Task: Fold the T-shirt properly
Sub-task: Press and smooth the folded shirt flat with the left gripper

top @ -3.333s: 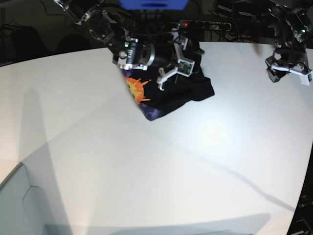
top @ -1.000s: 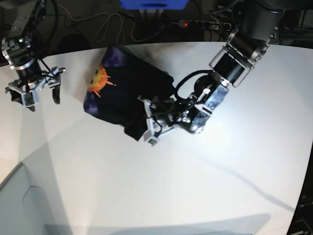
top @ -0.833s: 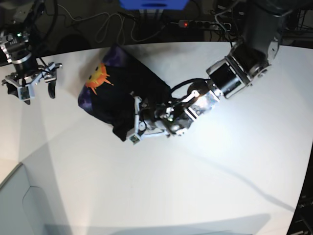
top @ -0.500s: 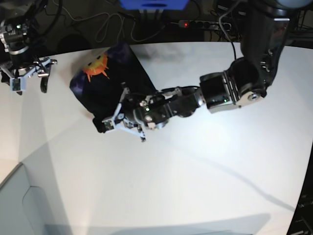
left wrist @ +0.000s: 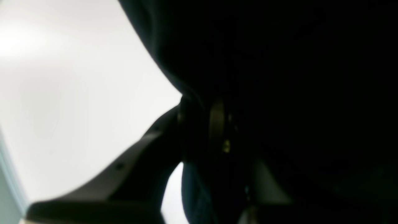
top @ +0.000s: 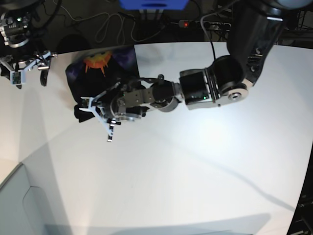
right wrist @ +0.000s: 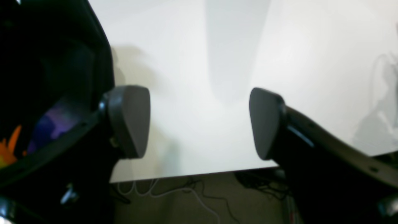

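White tabletop (top: 195,161) filled most of our view, with the T-shirt (top: 105,81) bunched near its far left edge, orange print up. We had our left gripper (top: 100,115) clenched on the shirt's near hem, so we judged the step was dragging the cloth into place; spreading it flat should come next. Our right gripper (top: 27,68) hung released, just beside the shirt. Cables (top: 105,27) lay behind the table; nothing blocked the way.
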Tool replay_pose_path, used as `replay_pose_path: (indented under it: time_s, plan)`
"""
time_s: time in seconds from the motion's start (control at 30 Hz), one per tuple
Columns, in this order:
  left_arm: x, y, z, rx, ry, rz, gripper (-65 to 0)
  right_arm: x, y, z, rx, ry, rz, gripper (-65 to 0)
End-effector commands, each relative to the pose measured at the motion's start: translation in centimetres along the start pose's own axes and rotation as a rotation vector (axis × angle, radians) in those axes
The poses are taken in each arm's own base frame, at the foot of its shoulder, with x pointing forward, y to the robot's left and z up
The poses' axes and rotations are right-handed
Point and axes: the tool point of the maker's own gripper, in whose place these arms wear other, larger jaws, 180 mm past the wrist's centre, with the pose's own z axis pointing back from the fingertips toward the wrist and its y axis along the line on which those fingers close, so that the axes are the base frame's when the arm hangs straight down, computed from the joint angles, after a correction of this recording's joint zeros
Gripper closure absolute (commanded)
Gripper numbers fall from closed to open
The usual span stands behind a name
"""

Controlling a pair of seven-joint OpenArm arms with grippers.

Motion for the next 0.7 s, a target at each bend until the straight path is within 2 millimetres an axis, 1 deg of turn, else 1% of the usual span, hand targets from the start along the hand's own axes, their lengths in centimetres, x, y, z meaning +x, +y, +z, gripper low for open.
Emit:
replay_pose_path:
  time_s: [0.0,0.07,0.13,0.2,0.23,0.3,0.37,0.4,0.43,0.47,0.5,0.57,0.6,0.67]
  plan:
    - [0.7,1.9,0.6,0.047,0.004,-0.02,0.0,0.9,0.0,0.3,0.006,-0.034,0.018,-48.3]
    - [0.1,2.0,0.7,0.047,0.042,-0.025,0.0,0.8,0.1,0.4,0.006,-0.033,0.009,-48.3]
    - [0.1,2.1,0.8,0.05,0.064,-0.028,0.0,0.8,0.2,0.3,0.008,-0.033,0.007,-48.3]
    - [0.0,3.0,1.0,0.069,0.068,0.004,-0.7,0.8,0.4,0.3,0.011,-0.033,0.005,-48.3]
    - [0.1,3.6,1.3,0.08,0.06,0.025,-4.6,0.7,0.5,0.3,0.013,-0.033,-0.001,-48.3]
    - [0.3,4.3,1.6,0.093,0.049,0.051,-14.9,0.7,0.7,0.3,0.014,-0.034,-0.009,-48.3]
    - [0.6,4.8,1.9,0.101,0.035,0.062,-28.0,0.7,0.7,0.3,0.015,-0.034,-0.009,-48.3]
    - [0.4,5.0,2.0,0.104,0.036,0.068,-34.6,0.7,0.7,0.3,0.015,-0.034,-0.009,-48.3]
    - [0.0,5.3,2.1,0.11,0.038,0.08,-40.2,0.7,0.7,0.3,0.015,-0.034,-0.009,-48.3]
    - [0.1,5.6,2.3,0.116,0.033,0.089,-44.2,0.7,0.7,0.3,0.015,-0.034,-0.009,-48.3]
    - [0.1,6.0,2.5,0.124,0.026,0.099,-47.2,0.8,0.7,0.3,0.015,-0.037,-0.008,-48.3]
    - [0.8,6.7,3.1,0.14,-0.004,0.113,-50.7,0.9,0.7,0.3,0.014,-0.039,-0.006,-48.3]
    - [1.0,7.2,3.5,0.149,-0.016,0.124,-51.5,1.0,0.7,0.3,0.014,-0.042,-0.007,-48.3]
    - [0.3,8.1,4.3,0.174,-0.03,0.167,-51.7,1.0,0.7,0.2,0.013,-0.044,-0.007,-48.3]
